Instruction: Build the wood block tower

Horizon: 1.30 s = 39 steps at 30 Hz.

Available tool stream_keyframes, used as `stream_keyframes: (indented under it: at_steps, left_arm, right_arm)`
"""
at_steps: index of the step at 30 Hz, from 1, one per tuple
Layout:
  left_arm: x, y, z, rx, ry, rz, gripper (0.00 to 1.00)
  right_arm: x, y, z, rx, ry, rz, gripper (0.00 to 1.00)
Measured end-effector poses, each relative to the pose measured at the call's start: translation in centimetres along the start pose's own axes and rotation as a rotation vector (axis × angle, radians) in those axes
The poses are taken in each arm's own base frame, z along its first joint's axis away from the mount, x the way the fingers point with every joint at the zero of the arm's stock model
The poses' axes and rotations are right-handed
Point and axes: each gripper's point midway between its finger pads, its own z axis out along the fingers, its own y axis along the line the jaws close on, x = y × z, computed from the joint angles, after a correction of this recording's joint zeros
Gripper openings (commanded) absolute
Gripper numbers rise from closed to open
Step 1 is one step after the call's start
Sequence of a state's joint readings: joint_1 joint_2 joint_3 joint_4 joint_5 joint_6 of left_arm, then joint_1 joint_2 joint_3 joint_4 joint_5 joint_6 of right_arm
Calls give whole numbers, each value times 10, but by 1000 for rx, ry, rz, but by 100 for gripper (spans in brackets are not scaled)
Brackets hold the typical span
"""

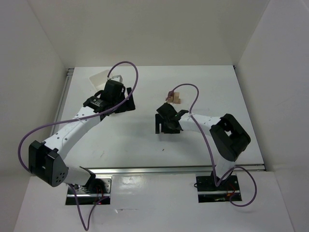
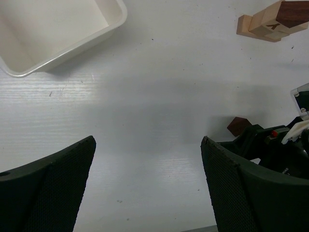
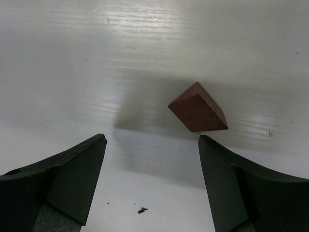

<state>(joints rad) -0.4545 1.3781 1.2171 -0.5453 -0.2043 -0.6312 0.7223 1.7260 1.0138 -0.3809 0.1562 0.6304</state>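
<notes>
The wood block tower (image 1: 175,98) stands mid-table; in the left wrist view it is tan pieces (image 2: 263,25) with a dark maroon piece (image 2: 294,11) on top. One loose maroon wedge-shaped wood block (image 3: 198,108) lies flat on the table. It sits just ahead of the right fingertip of my right gripper (image 3: 152,139), outside the open jaws. The same block (image 2: 238,126) shows beside that gripper in the left wrist view. My right gripper (image 1: 162,119) hovers below and left of the tower. My left gripper (image 2: 147,141) is open over bare table, and its place is left of the tower (image 1: 128,99).
A white rectangular tray (image 1: 102,77) sits at the back left, and its corner (image 2: 72,43) lies ahead and left of the left gripper. White walls close in the table on three sides. Purple cables loop over both arms.
</notes>
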Motion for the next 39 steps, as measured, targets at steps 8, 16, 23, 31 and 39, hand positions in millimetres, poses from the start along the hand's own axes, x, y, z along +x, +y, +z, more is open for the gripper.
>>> stream_keyframes:
  at_steps: [8,16,23,31,39]
  left_arm:
    - [4,-5,-1,21,14,6,94]
    - [6,-9,-2,43,26,17,94]
    - [7,-10,-2,44,25,38,95]
    - [6,-7,-2,27,16,38,96]
    - [6,-7,0,26,19,39,96]
  right_arm:
    - [-10,15,-2,-57,-30,-17,89]
    - [-40,49,-6,-108,-113,-160,93]
    - [-61,48,23,-77,-134,-198,93]
    - [-54,30,29,-49,-102,-179,93]
    - [-25,13,11,-44,-49,-158,93]
